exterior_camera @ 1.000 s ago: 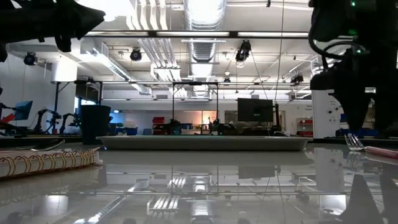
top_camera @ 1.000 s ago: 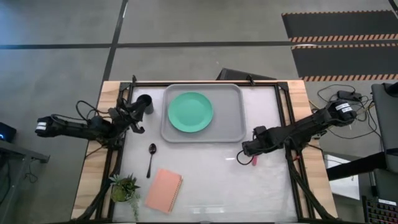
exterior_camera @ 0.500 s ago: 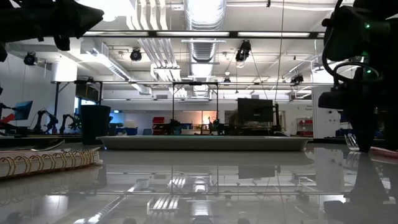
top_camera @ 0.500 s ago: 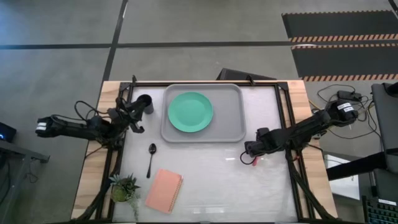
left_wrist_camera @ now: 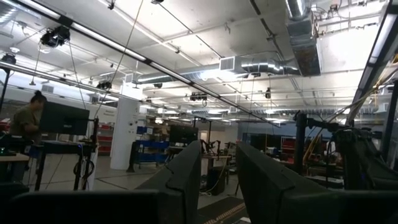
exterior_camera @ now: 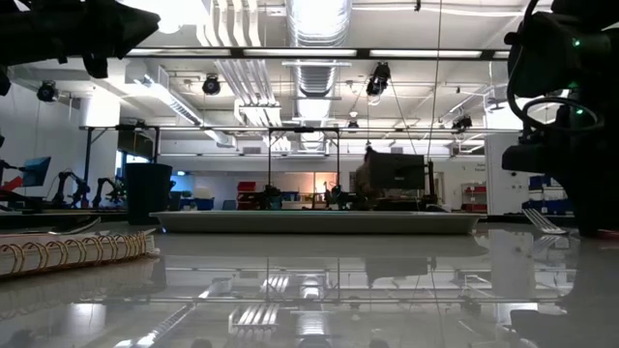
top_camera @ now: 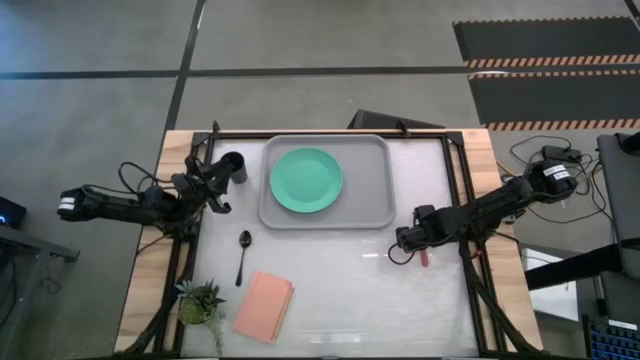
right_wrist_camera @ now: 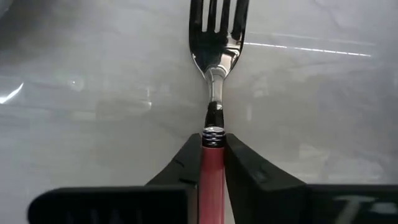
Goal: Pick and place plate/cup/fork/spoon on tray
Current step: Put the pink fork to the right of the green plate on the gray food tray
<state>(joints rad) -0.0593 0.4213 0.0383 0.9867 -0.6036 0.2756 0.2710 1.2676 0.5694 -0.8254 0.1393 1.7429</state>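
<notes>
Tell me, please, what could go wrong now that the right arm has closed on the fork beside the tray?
The right gripper pinches the fork at the top of its slim red handle, so the fork might pivot or slip when lifted. The tines still lie flat on the table, and dragging could scrape them. On the tray, the plate fills the middle, so a careless drop could land the fork on its edge.

Bright overhead lights, glossy table (exterior_camera: 309,290) glare

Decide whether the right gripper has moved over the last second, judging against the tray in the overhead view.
Yes. The right gripper has slid slightly toward the table's right edge, away from the tray, and its fingers now clamp the fork.
</notes>
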